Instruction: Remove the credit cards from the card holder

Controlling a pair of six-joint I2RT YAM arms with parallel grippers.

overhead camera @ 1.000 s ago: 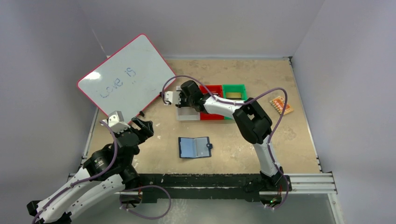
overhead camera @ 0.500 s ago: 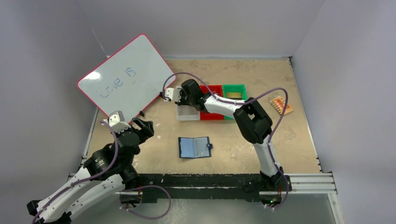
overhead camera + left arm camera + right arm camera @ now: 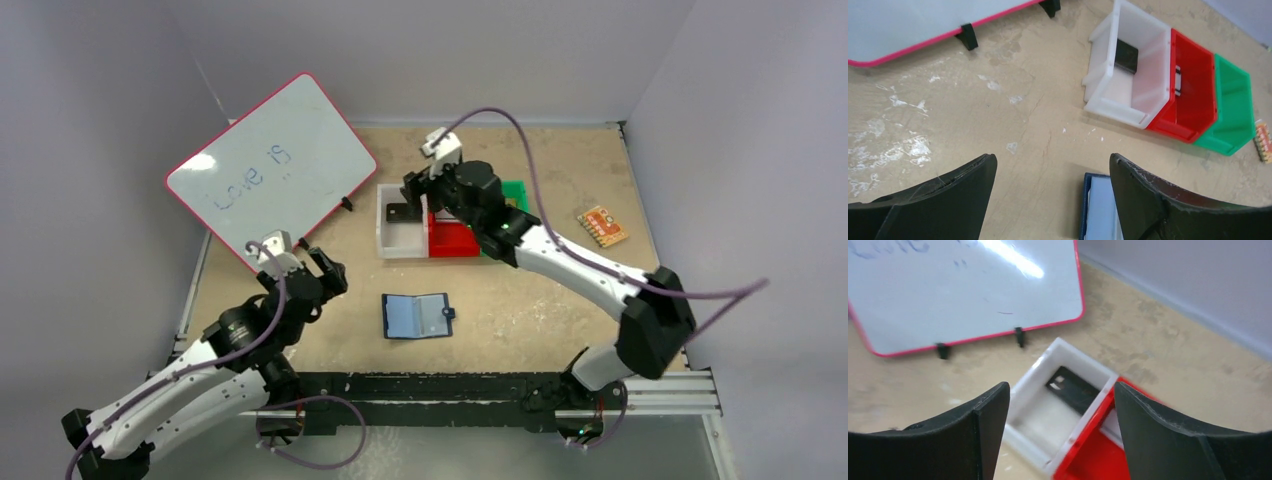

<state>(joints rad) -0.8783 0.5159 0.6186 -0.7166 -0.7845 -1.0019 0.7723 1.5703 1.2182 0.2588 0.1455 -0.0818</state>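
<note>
Far left: the whiteboard (image 3: 270, 165), pink rim, stands tilted on black feet at the back-left of the table (image 3: 520, 300). We can read blue handwriting on it.

The left gripper (image 3: 322, 272) is held over the table just in front of the board and left of the card holder. Its fingers (image 3: 948, 205) are spread wide with nothing between them, only bare tabletop and a corner of the card holder in the gap.

The card holder (image 3: 417, 316) lies flat and unfolded near the front middle of the table. The pale blue-grey inside faces up, with the navy edge around it and the snap tab sticking out on its right side. Neither gripper touches it and it is well apart from the bins. The left wrist view catches only one corner of it, beside one finger. We cannot tell whether any cards sit in its slots.

Behind it, the white bin (image 3: 385, 240), red bin (image 3: 455, 243) and green bin (image 3: 518, 190) stand in a row, walls touching. A dark card (image 3: 398, 212) leans at the far end of the white bin.

The right gripper (image 3: 418, 190) hangs over the white and red bins. Its fingers (image 3: 973, 440) are wide apart and empty, and its wrist view looks down through the gap onto the white bin and the dark card. Something thin stands against the red bin's wall, but we cannot tell what.

Far right: an orange patterned piece (image 3: 602, 226) lies alone on the table, well apart from the bins
</note>
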